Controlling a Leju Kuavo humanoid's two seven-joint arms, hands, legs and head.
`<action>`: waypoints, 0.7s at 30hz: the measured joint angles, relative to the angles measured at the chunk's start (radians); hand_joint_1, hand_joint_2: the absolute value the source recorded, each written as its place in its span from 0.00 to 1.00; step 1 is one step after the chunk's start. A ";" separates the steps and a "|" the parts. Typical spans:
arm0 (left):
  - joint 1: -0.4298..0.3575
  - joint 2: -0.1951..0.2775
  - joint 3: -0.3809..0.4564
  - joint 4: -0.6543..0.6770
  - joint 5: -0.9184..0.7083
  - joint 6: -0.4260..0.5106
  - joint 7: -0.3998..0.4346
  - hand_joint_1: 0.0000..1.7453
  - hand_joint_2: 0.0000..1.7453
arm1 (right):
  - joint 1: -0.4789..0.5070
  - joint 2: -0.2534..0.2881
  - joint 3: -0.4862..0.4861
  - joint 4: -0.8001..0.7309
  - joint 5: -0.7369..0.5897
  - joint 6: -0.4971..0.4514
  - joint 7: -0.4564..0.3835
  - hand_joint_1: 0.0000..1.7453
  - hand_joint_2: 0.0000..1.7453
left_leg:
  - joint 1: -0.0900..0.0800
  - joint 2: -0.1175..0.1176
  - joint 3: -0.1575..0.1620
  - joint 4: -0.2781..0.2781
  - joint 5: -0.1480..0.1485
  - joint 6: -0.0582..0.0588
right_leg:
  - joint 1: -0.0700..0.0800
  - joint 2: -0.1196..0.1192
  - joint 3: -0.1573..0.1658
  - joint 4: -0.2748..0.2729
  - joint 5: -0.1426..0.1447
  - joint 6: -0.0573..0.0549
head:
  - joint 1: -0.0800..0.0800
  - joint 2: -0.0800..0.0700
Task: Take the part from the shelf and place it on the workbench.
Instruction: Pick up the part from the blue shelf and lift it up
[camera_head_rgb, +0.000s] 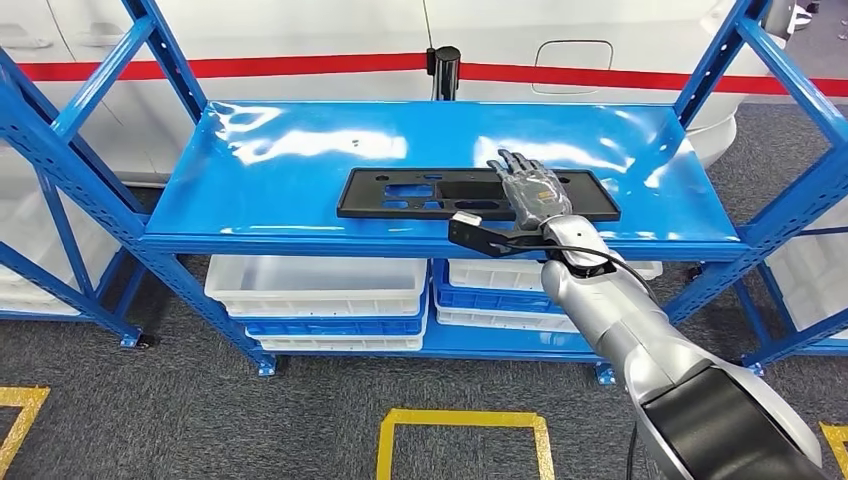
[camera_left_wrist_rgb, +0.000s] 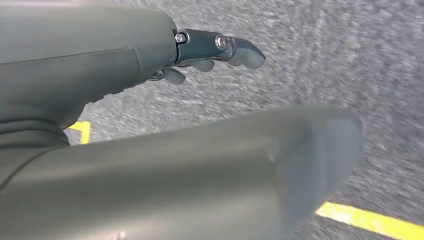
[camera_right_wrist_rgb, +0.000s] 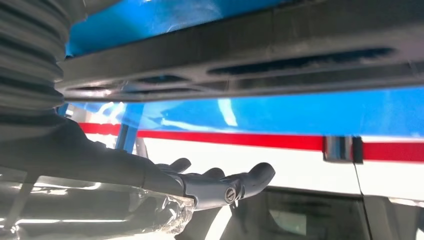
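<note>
One part (camera_head_rgb: 440, 194), a flat black plate with cut-outs, lies lengthwise on the top board of the blue shelf (camera_head_rgb: 300, 150), near its front edge. Your right hand (camera_head_rgb: 530, 190) is stretched out over the right portion of the part, fingers (camera_head_rgb: 516, 163) extended and slightly apart, palm down. From the head view you cannot tell whether the palm touches the part or sits just above it. In the right wrist view the fingers (camera_right_wrist_rgb: 250, 177) appear straight and separated, nothing between them, with the part's edge (camera_right_wrist_rgb: 300, 55) running across the picture nearby.

Your left hand (camera_left_wrist_rgb: 200, 55) hangs beside the body over grey carpet (camera_left_wrist_rgb: 325, 60), fingers loosely extended, holding nothing. A yellow floor line (camera_left_wrist_rgb: 370, 222) runs past it.

Below the top board, white bins (camera_head_rgb: 315, 285) sit stacked on the lower shelf, some with blue bins between them. Behind the shelf stands a white car with a red stripe (camera_head_rgb: 300, 66). Yellow floor markings (camera_head_rgb: 465, 420) lie on the carpet in front.
</note>
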 joint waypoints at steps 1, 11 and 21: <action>0.001 -0.002 0.001 0.000 0.006 -0.006 -0.019 0.00 0.00 | 0.001 -0.003 -0.001 0.000 0.000 0.000 -0.003 0.93 1.00 | 0.001 -0.003 0.007 0.002 -0.007 -0.005 | -0.003 -0.001 0.003 -0.047 0.033 0.014 | 0.000 0.000; -0.002 -0.005 0.037 0.000 0.042 0.010 -0.146 0.00 0.00 | 0.008 -0.007 -0.015 -0.012 -0.010 -0.002 -0.037 1.00 1.00 | 0.013 0.003 -0.031 0.153 -0.103 -0.069 | -0.010 -0.007 0.096 -0.268 0.171 -0.029 | -0.007 0.000; -0.003 -0.007 0.083 -0.001 0.055 0.161 -0.321 0.00 1.00 | 0.016 -0.012 -0.036 -0.064 -0.020 -0.042 -0.071 1.00 1.00 | 0.008 0.004 -0.052 0.041 -0.001 -0.039 | -0.002 0.006 0.119 -0.275 0.155 -0.030 | -0.008 0.000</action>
